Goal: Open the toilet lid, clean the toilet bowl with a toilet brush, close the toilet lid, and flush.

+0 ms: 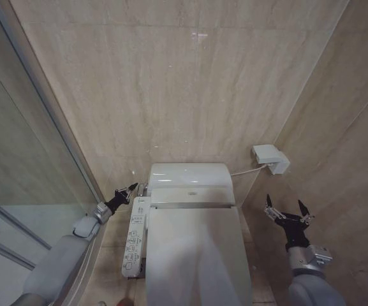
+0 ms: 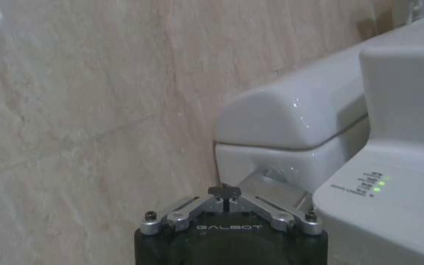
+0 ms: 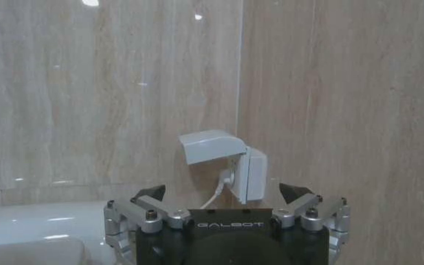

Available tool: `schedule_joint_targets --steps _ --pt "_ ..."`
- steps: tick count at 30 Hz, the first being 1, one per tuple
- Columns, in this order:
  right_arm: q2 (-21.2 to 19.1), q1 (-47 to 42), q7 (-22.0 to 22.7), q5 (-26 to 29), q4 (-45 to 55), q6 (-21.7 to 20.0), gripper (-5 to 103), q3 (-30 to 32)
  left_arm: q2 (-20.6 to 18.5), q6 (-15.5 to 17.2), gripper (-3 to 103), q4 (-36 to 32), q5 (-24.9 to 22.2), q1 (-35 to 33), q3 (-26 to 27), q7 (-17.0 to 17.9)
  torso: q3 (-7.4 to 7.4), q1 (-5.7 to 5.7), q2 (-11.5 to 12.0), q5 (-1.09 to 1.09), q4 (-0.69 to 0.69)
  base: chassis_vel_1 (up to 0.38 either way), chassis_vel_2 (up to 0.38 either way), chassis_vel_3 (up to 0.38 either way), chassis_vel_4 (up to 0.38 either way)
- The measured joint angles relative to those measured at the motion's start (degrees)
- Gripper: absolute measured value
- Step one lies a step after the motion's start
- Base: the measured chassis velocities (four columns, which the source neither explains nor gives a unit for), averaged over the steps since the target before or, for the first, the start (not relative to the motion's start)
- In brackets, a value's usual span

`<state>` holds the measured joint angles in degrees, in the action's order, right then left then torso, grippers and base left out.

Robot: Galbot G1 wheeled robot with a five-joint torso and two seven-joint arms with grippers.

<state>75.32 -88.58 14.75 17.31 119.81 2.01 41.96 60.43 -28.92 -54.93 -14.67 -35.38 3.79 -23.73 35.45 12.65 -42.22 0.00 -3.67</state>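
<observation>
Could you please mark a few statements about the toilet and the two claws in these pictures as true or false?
1. The toilet lid is down, covering the bowl. True.
2. The right claw is shut on a brush handle. False: its fingers are spread open and hold nothing.
3. The left claw is shut, beside the toilet's rear unit, near the wall. True.
4. The control panel runs along the toilet's right side. False: it sits on the left side, below the left claw.
5. The wall socket box has its cover flipped up and a white cable plugged in. True.
</observation>
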Motion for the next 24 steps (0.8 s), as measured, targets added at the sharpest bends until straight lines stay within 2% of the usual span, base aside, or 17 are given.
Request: schedule_joint_targets --steps 8,24 --pt "0.00 0.00 0.00 0.00 0.00 0.00 100 0.00 0.18 -1.77 0 0.69 -0.25 0.31 -0.58 -1.75 0.00 0.00 0.00 0.00 0.00 0.000 0.000 0.000 0.000" --pt "0.00 0.00 0.00 0.00 0.00 0.00 100 0.00 -0.07 -2.82 0 0.47 -0.65 -1.61 0.26 -4.19 -0.01 -0.01 -0.01 0.02 0.01 0.000 0.000 0.000 0.000"
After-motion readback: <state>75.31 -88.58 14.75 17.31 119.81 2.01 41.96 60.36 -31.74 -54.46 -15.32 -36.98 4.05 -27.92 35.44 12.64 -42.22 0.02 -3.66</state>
